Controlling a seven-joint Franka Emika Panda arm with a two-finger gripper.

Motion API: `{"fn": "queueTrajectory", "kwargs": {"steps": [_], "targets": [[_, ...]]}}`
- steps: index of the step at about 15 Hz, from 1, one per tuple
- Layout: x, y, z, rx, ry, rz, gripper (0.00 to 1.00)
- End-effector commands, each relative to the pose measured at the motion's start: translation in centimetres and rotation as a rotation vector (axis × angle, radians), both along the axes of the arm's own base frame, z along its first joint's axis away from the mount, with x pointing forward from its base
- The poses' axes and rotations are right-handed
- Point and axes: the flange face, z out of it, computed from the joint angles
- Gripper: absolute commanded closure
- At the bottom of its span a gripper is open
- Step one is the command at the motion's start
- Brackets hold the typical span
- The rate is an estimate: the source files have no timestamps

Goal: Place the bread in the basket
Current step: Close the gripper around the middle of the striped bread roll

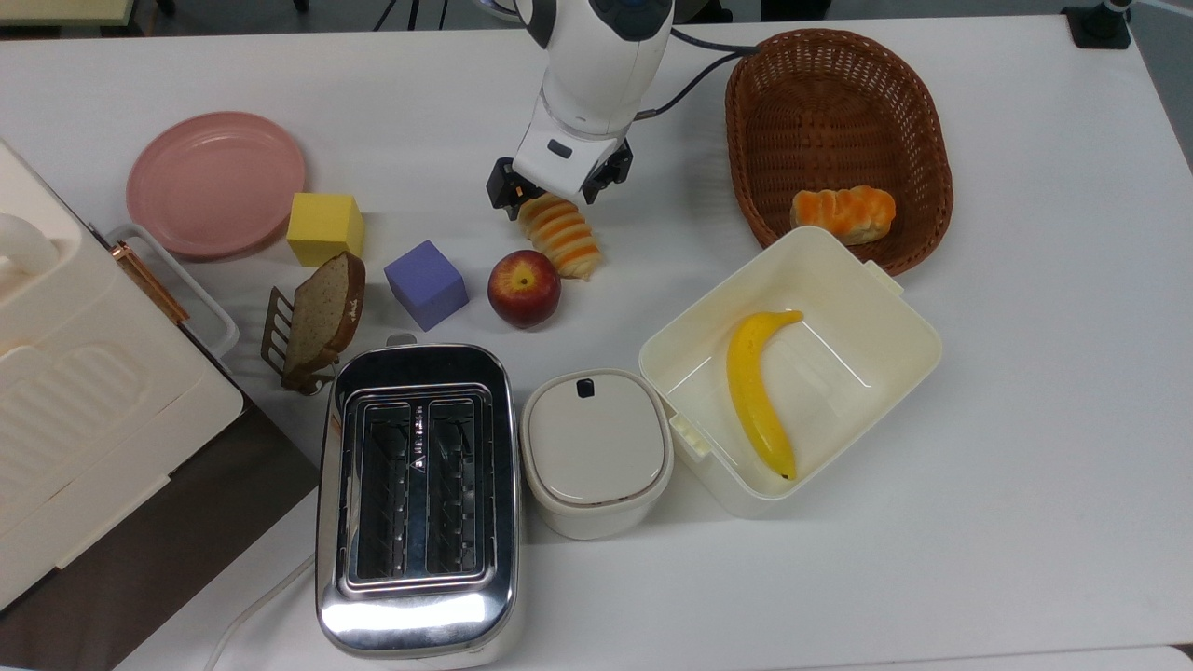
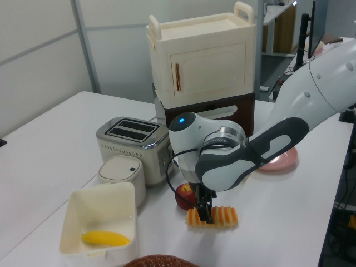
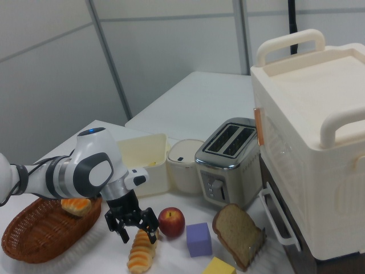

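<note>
The bread [image 1: 564, 240] is a ridged cream roll with orange stripes, lying on the white table beside a red apple [image 1: 524, 287]. My gripper [image 1: 552, 198] hangs over the roll's far end, open, with one finger on each side of it. In the right view the gripper [image 3: 136, 233] straddles the top end of the bread [image 3: 140, 254]. In the left view the gripper [image 2: 204, 214] crosses in front of the bread [image 2: 218, 217]. The brown wicker basket [image 1: 829, 121] stands at the top view's upper right and holds a lumpy orange-topped bun [image 1: 843, 212].
A cream plastic box [image 1: 885, 289] with a banana [image 1: 757, 391] sits just below the basket. A purple cube [image 1: 426, 284], yellow cube [image 1: 323, 228], pink plate [image 1: 216, 184], bread slice on a rack [image 1: 322, 317], toaster [image 1: 417, 494] and lidded white container [image 1: 596, 452] fill the top view's left and lower parts.
</note>
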Motion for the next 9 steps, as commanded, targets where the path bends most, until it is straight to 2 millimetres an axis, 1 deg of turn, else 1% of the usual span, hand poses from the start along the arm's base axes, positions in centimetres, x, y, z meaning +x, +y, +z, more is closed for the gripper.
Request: {"fn": "queueTrajectory", "kwargs": {"steps": [1, 3, 4, 7, 8, 9], "targets": [[-0.8, 0.2, -0.1, 0.000, -0.016, -0.009, 0.00], [-0.7, 0.2, -1.1, -0.008, 0.000, -0.005, 0.00], [-0.7, 0.1, -2.0, -0.013, 0.015, -0.004, 0.00], [-0.7, -0.1, -2.2, -0.014, 0.020, -0.002, 0.00], [-0.6, -0.1, -2.5, -0.016, 0.023, -0.001, 0.10], [-0.5, -0.2, -2.4, -0.013, 0.017, 0.000, 0.68]]}}
